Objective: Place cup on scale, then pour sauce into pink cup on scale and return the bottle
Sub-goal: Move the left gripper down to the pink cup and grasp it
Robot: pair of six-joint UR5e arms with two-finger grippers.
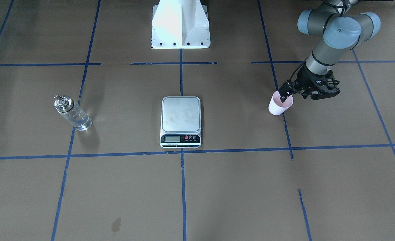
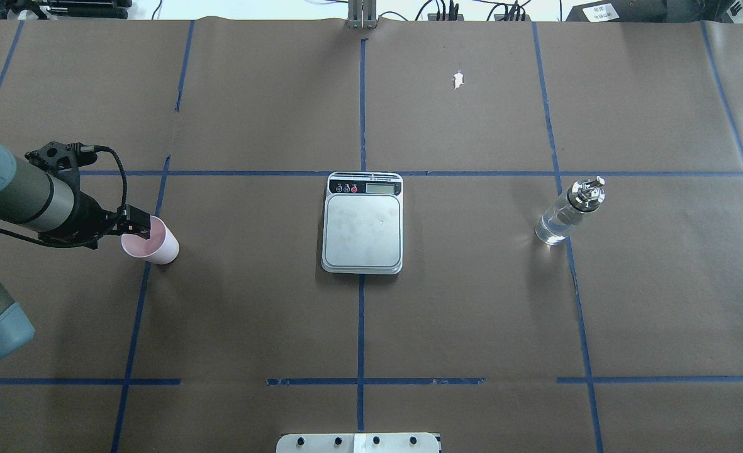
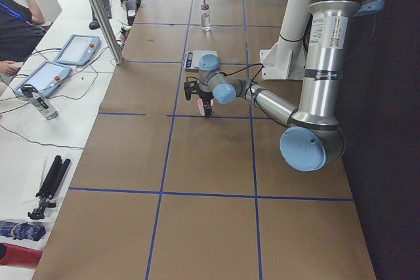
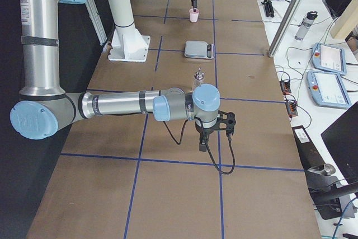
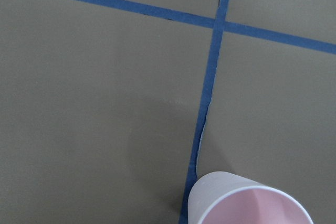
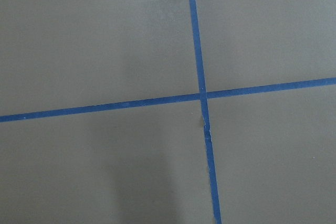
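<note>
The pale pink cup (image 1: 280, 105) stands on the brown table, far to the scale's side, and also shows in the overhead view (image 2: 152, 243). My left gripper (image 1: 283, 95) is at its rim, one finger inside and one outside, and is still wide open. The left wrist view shows the cup (image 5: 247, 200) at the bottom edge. The silver scale (image 1: 180, 117) lies at the table's middle with its platform bare. The glass bottle (image 1: 72, 112) with clear sauce stands upright on the other side. My right gripper (image 4: 202, 148) hangs over bare table near the bottle; I cannot tell its state.
Blue tape lines (image 2: 361, 302) divide the brown paper table. The white robot base (image 1: 180, 25) stands behind the scale. Operators' desks with tablets (image 3: 39, 77) run along the far side. A small stain (image 1: 116, 225) marks the paper.
</note>
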